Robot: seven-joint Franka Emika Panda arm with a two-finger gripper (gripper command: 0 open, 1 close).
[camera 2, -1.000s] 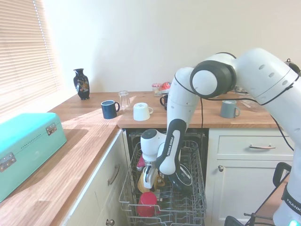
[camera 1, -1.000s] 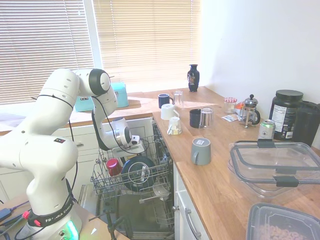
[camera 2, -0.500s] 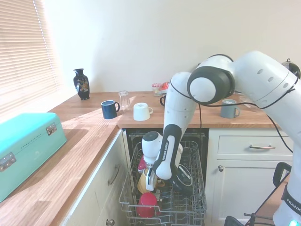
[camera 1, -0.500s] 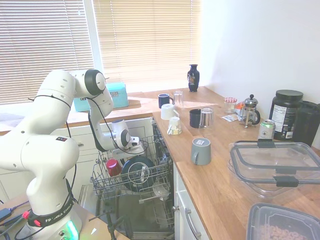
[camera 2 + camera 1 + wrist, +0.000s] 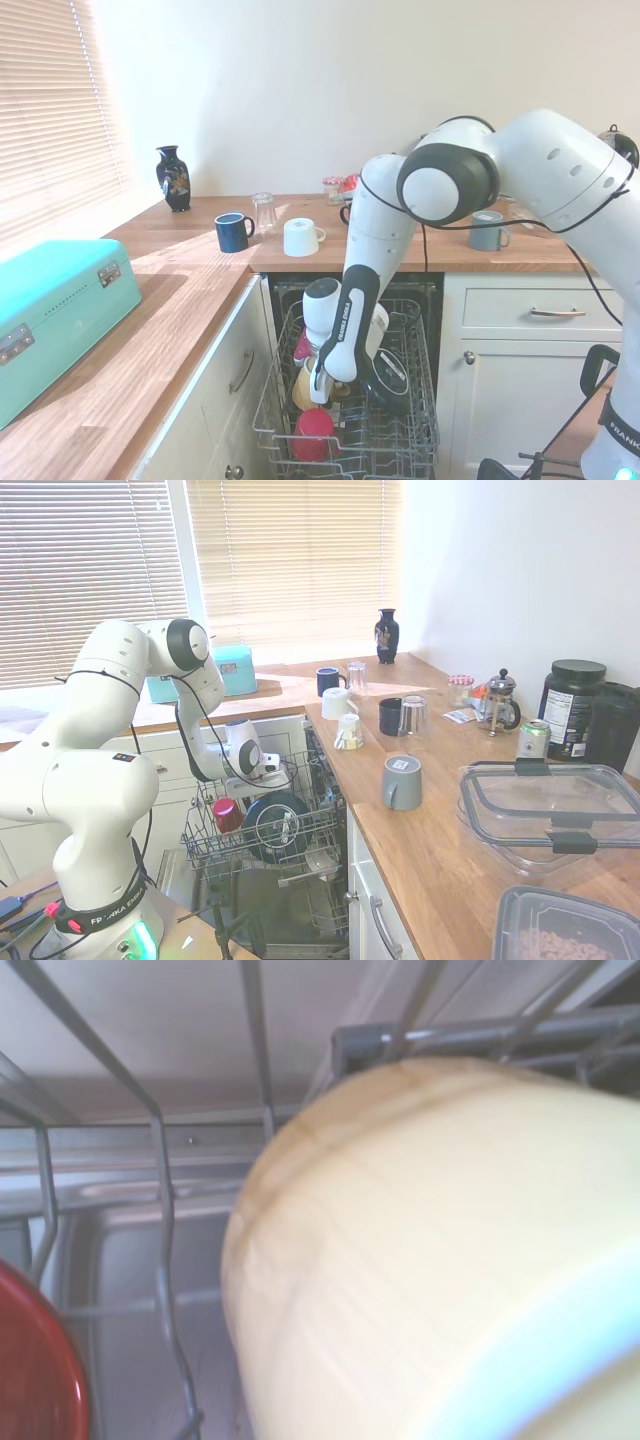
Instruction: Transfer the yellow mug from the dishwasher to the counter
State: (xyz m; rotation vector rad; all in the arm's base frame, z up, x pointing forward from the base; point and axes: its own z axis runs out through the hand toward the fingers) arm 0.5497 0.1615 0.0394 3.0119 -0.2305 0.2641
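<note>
Pincer (image 5: 318, 385), grip state unclear, hangs at the yellow mug (image 5: 305, 388) in the dishwasher (image 5: 345, 440) rack's left side, below the tabletop (image 5: 300, 255) edge.

Surfaces as I see them from the feeds

The yellow mug (image 5: 430, 1250) looks like smooth glazed ceramic with a soft sheen, its paler rim matt. The dishwasher (image 5: 262, 825) rack reads to me as thin grey coated wire, over a dull steel-looking tub. The bench (image 5: 440, 830) is oiled wood with visible plank grain, satin rather than glossy. The red cup (image 5: 314, 432) looks like smooth, slightly shiny plastic. My arm's shell is glossy white plastic.
</note>
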